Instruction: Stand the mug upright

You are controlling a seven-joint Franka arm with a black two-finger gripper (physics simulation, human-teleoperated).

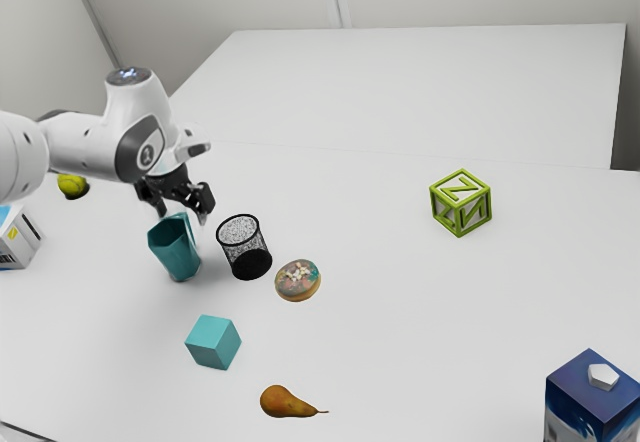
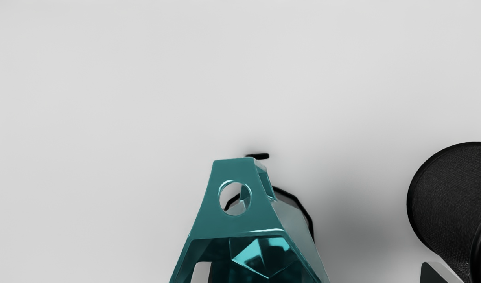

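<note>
Across the smooth white table (image 1: 380,312), the glossy, faceted teal mug (image 1: 175,252) sits below my gripper, its open mouth toward me, beside the round black wire-mesh pencil cup (image 1: 243,249). My gripper's (image 1: 182,214) 2 fingers are spread wide, 1 at the mug's mouth, 1 near the mesh.

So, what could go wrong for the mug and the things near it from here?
The gripper is open, with one finger over the mouth of the mug: going lower or closing, it might push the rim and tip the mug. The other finger is close to the mesh cup, so a small sideways move could knock it.
</note>
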